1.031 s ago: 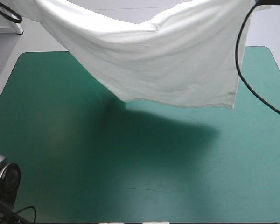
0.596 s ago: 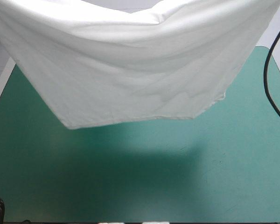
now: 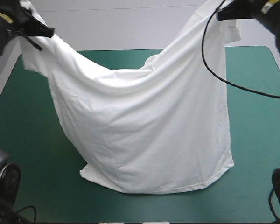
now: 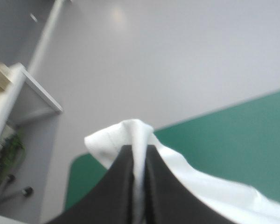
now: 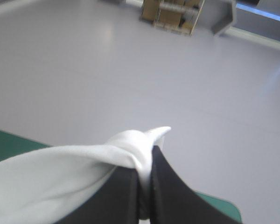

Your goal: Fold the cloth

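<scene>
White fabric fills the middle of my high view: the T-shirt [image 3: 144, 135] hangs as a wide sling between my two pincers. Its lower hem rests on the teal-green worktop [image 3: 28, 140] toward the near edge. My left pincer [image 3: 46, 31] is raised near the far left corner and is pinched all but closed on one upper corner of the shirt. In its wrist view a fold of white pokes out past the black fingertips [image 4: 123, 168], and the rest falls away under the pincer. My right pincer [image 3: 222, 14] is raised near the far right side and is clamped on the opposite upper corner. A small white point sticks out ahead of its tips, with cloth trailing beside and under it. Between the two pincers the top edge sags in a deep curve.
</scene>
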You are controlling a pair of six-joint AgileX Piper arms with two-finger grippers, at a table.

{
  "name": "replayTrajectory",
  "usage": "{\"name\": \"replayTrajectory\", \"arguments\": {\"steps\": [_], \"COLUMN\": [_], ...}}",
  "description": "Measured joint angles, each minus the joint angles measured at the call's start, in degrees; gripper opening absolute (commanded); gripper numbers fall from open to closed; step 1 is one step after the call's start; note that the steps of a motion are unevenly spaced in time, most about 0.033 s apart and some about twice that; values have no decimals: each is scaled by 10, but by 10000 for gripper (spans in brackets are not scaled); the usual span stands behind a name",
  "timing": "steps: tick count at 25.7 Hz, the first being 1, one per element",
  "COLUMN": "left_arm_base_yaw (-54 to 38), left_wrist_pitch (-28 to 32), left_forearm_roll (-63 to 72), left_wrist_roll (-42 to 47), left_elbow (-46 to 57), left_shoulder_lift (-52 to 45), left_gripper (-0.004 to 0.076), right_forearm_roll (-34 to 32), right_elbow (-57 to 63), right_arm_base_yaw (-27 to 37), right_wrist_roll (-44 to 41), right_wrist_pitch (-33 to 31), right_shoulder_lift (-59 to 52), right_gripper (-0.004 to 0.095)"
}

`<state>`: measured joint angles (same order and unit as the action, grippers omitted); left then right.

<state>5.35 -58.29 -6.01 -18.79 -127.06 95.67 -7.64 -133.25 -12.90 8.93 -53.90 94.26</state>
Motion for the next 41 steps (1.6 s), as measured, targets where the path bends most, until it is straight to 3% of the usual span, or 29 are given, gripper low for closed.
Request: {"name": "replayTrajectory", "arguments": {"steps": [4, 9, 12, 14, 15, 17, 19, 21, 29, 35, 41], "left_arm_base_yaw": [0, 0, 0, 0, 0, 0, 0, 0, 0, 0, 0], "left_wrist_pitch": [48, 152, 183, 205, 215, 239, 252, 254, 132, 10, -122], "left_forearm_roll": [34, 69, 83, 88, 91, 100, 102, 101, 88, 85, 83], "left_wrist_roll": [0, 0, 0, 0, 0, 0, 0, 0, 0, 7, 38], "left_elbow": [23, 23, 24, 24, 24, 24, 24, 22, -41, -69, -70], "left_shoulder_lift": [129, 257, 296, 314, 324, 336, 339, 339, 319, 237, 164], "left_gripper": [22, 23, 64, 206, 363, 571, 692, 684, 669, 669, 669], "right_forearm_roll": [-1, -3, -4, -4, -4, -4, -5, -9, -31, -30, 36], "right_elbow": [8, 10, 11, 13, 14, 15, 15, 12, 7, 2, 62], "right_arm_base_yaw": [0, 0, 0, 0, 0, 0, 0, 0, 0, 0, 0], "right_wrist_roll": [-1, 0, -4, -13, -17, -21, -25, -29, -50, -53, -61], "right_wrist_pitch": [13, 97, 130, 145, 152, 170, 178, 172, 31, -122, -158], "right_shoulder_lift": [139, 304, 348, 368, 375, 382, 382, 381, 316, 244, 157], "right_gripper": [-13, -10, 86, 295, 487, 674, 777, 753, 727, 611, 578]}}
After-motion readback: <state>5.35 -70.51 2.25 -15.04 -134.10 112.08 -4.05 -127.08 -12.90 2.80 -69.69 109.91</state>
